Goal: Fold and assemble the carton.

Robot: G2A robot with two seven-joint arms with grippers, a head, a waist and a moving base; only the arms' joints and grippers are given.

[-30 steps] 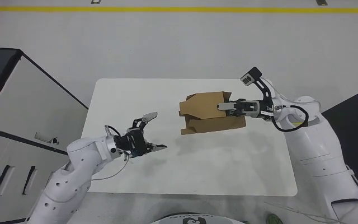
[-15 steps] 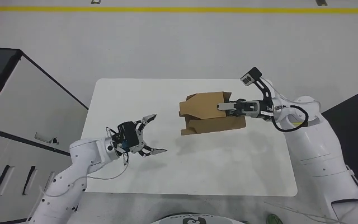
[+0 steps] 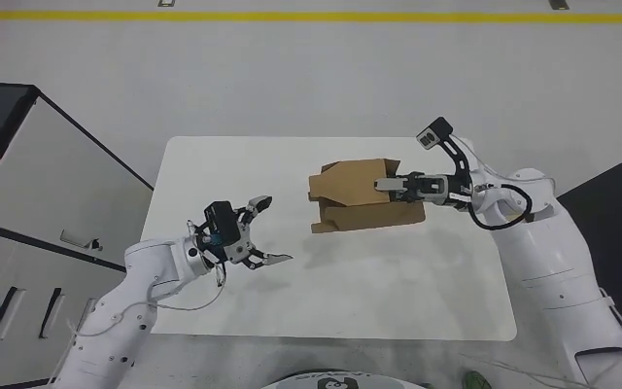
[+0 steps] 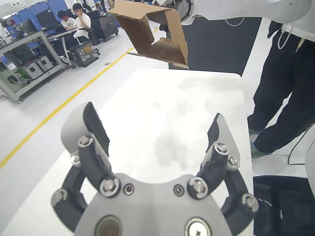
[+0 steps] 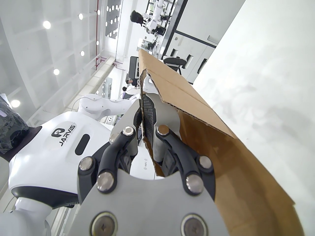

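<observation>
My right hand (image 3: 385, 184) is clenched on the brown corrugated cardboard carton (image 3: 362, 197), which hangs just right of centre in the top view, over the upper middle of the white, round-cornered bench (image 3: 389, 292). From my right wrist, that hand (image 5: 147, 104) has one thin cardboard wall pinched flat between its two ribbed black pads (image 5: 149, 109), and the rest of the carton (image 5: 209, 136) runs away from the grip as a long creased panel. The carton is only part-formed. Seen from my left wrist, the carton (image 4: 147, 35) is an open sleeve with slanted walls. Its near end gapes, loose flaps stick out at the edges, and it appears lifted off the bench surface rather than resting on it. My left hand (image 3: 273, 230) is released, with both fingers spread wide and nothing between them. It sits in the lower left part of the top view, above the left portion of the bench, well apart from the carton and pointed roughly toward it. From its own wrist, that left hand (image 4: 155, 114) has bare white bench top between its two dark-padded fingers (image 4: 97, 126).
</observation>
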